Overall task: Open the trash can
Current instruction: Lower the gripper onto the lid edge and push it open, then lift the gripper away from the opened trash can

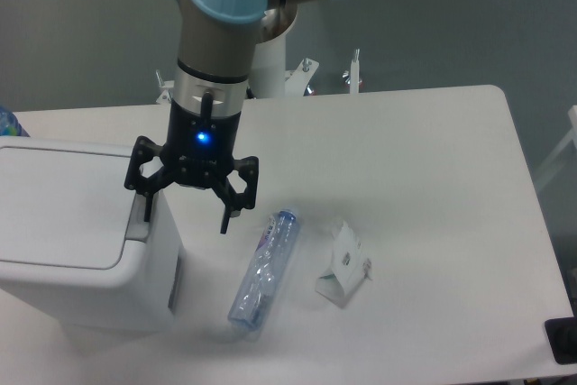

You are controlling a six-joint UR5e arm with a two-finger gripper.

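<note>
So from the fixed camera, the trash can (77, 232) sits at the left edge of the white table (433, 160), lid down flat, with its grey push tab (138, 223) on the right rim. The gripper (187, 212) hangs right over that rim, fingers spread wide with nothing between them; the left fingertip looks to be at the tab, though I can't tell if it's actually touching. There's a blue light glowing on the wrist. To the right, a crushed clear bottle (264, 268) lies on the table, and near it a small crumpled carton (343, 263).
</note>
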